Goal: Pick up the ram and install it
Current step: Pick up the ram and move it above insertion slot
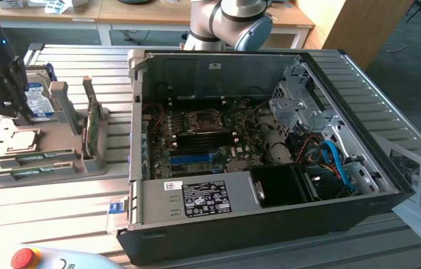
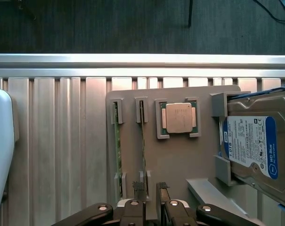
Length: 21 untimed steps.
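The gripper (image 2: 150, 189) is closest, hanging above one edge of the grey tray (image 2: 180, 160). Its two black fingers (image 2: 138, 190) are spread apart with a clear gap between them, and they hold nothing.

The ram (image 2: 143, 141) is a thin green stick standing on its edge in a slot of the tray. The fingers hang well above it and do not touch it. A second ram stick (image 2: 117, 146) stands in the next slot, just beside the first.

A square silver chip (image 2: 178, 117) sits in a pocket of the tray, between the ram and the hard drive (image 2: 255, 146). The hard drive has a blue and white label and sits at the end of the tray away from the ram. A taller green card (image 1: 91, 126) stands upright in the tray too.

The open computer (image 1: 233, 238) sits just beside the tray, on the exterior view's right of it, with its green board (image 1: 225, 140) showing. A red button (image 1: 24, 258) sits near the tray on the same slatted table (image 1: 61, 207).
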Motion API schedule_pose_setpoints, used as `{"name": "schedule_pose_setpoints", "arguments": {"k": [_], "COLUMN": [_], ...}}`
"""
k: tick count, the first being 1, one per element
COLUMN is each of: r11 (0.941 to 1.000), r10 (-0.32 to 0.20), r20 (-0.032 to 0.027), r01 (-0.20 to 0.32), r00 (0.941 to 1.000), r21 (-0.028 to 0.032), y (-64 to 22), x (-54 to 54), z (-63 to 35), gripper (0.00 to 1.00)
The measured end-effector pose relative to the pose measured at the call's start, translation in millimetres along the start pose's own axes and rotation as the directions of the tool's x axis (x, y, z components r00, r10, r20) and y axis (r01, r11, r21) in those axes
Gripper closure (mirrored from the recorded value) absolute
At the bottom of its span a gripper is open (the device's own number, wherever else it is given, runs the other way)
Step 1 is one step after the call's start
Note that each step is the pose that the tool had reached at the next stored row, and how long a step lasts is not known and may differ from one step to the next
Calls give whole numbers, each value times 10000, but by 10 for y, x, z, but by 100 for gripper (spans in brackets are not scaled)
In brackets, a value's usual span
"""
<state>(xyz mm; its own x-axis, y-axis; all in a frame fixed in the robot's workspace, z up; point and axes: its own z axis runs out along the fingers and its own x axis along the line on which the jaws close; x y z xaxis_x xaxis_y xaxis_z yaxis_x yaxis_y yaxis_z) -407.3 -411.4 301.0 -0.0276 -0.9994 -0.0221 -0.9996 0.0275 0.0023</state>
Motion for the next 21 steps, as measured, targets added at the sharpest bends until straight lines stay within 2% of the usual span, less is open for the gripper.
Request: {"name": "schedule_pose_setpoints", "arguments": {"k": [21], "r11": [10000], "r10": [1], "r20": [0], "r01": [-1], "r00": [10000], "r21": [-1], "y": [3], "x": [4], "z": [176], "gripper": [76]}}
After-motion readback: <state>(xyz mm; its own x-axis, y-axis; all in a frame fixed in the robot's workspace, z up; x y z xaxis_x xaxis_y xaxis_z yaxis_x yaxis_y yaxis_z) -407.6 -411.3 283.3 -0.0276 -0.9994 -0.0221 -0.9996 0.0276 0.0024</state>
